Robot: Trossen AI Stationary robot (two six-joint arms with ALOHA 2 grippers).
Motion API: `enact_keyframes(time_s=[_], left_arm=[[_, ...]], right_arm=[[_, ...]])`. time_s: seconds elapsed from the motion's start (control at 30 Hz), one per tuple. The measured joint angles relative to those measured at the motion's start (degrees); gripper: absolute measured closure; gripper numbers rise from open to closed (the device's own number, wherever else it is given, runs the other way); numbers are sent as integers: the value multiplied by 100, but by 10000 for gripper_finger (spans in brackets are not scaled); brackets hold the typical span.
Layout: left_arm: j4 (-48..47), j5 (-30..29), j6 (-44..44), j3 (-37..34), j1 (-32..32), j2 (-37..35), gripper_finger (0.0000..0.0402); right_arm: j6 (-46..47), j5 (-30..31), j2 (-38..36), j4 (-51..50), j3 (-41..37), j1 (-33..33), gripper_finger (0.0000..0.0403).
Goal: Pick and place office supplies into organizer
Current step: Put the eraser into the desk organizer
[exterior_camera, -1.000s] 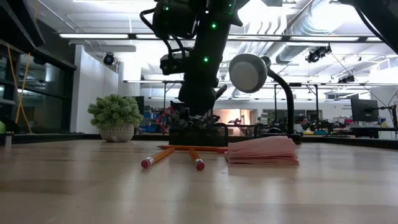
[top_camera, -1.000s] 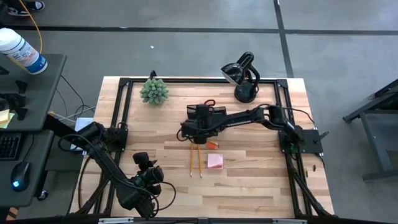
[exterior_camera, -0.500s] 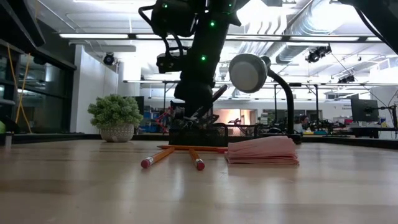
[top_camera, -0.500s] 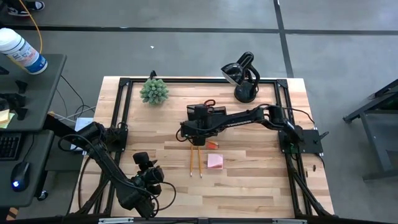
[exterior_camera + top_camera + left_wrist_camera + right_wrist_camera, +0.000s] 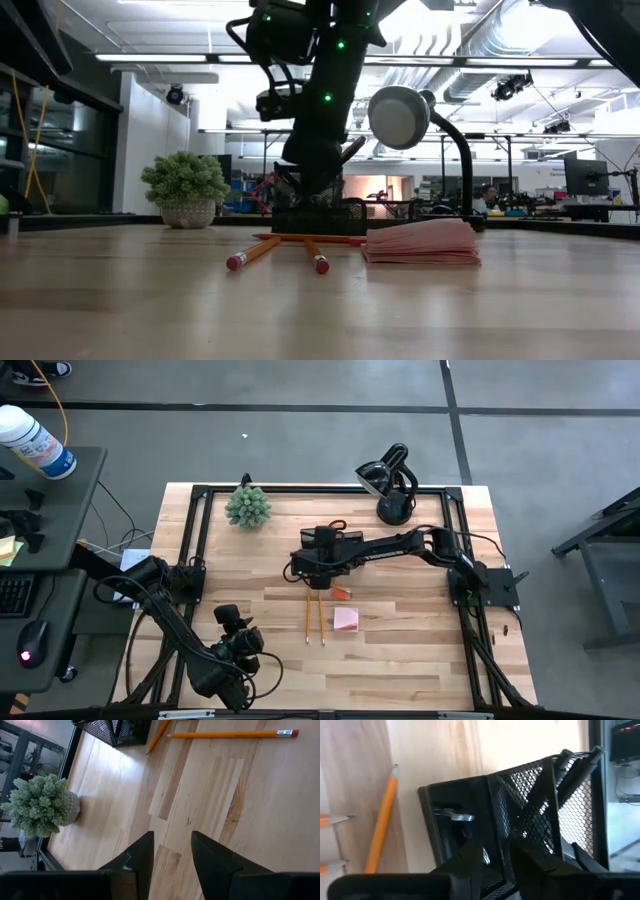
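- Two dark arms share a wooden table (image 5: 400,640) in the high view. The right gripper (image 5: 322,565) hangs over the near-left part of the black mesh organizer (image 5: 345,540) at mid-table, its arm hiding most of the tray. Two pencils (image 5: 314,618) lie side by side just near of it, a third pencil (image 5: 341,593) lies crosswise, and a pink sticky-note pad (image 5: 346,620) sits right of the pair. Red scissors (image 5: 338,526) peek out at the organizer's far edge. The left gripper (image 5: 228,618) waits at the near-left corner. A green plant (image 5: 247,506) and a black desk lamp (image 5: 390,485) stand along the far side.
- Low view: the right arm drops into the organizer (image 5: 320,215); pencils (image 5: 280,250) and the pad (image 5: 418,243) lie on the table in front of it.
- Left wrist view: the left gripper (image 5: 172,851) has its fingers apart and grasps nothing, above bare wood; a pencil (image 5: 232,734), the organizer's corner (image 5: 117,729) and the plant (image 5: 42,805) lie beyond.
- Right wrist view: the right gripper (image 5: 497,856) stands parted with nothing between its fingers, over a mesh compartment of the organizer (image 5: 520,795) that holds a small metal-handled clip (image 5: 455,816); a pencil (image 5: 382,817) lies just outside the wall.
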Motion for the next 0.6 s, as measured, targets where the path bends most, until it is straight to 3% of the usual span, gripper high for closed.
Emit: enact_keyframes(time_s=[0.2,0.37,0.5,0.6], left_arm=[[2,-2,0,0,0,0,282],[3,-2,0,0,-1,0,282],[4,-1,0,-2,-2,0,282],[4,-2,0,-2,-4,0,282]], right_arm=[[-51,260,2,-472,291,114,314],[-43,213,7,-1016,994,247,319],[-70,-365,7,-1344,1548,282,320],[44,-1173,0,-1510,1818,280,320]])
